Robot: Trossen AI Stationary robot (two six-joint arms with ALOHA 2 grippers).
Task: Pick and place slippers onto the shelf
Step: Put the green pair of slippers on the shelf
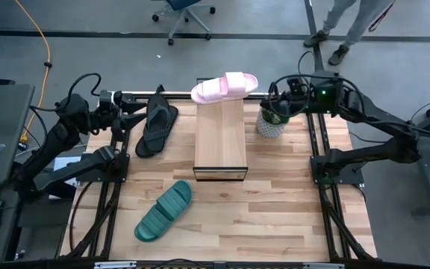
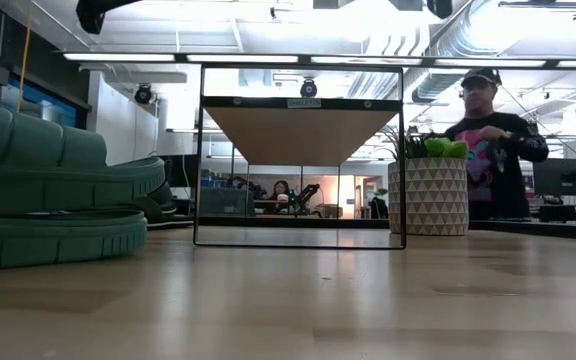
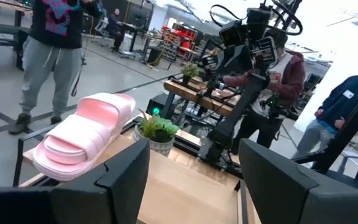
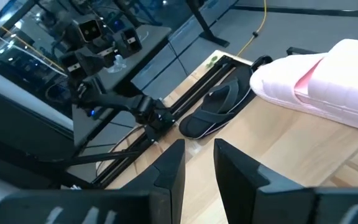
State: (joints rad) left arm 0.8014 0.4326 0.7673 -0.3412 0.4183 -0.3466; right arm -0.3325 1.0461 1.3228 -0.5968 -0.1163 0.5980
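The pink slipper [image 1: 225,87] lies across the shelf [image 1: 220,142] at its twelve o'clock end, overhanging both edges; a brush from either of my arms could tip it off, I think. The black flip-flop [image 1: 155,130] lies on the table [image 1: 275,209] at nine o'clock of the shelf, the green slipper [image 1: 163,211] at seven. My left fingers [image 1: 136,112], spread wide and empty, hang just beside the flip-flop's far end. My right fingers [image 1: 269,99], narrowly apart and holding nothing, hover over the potted plant [image 1: 272,121] at two o'clock.
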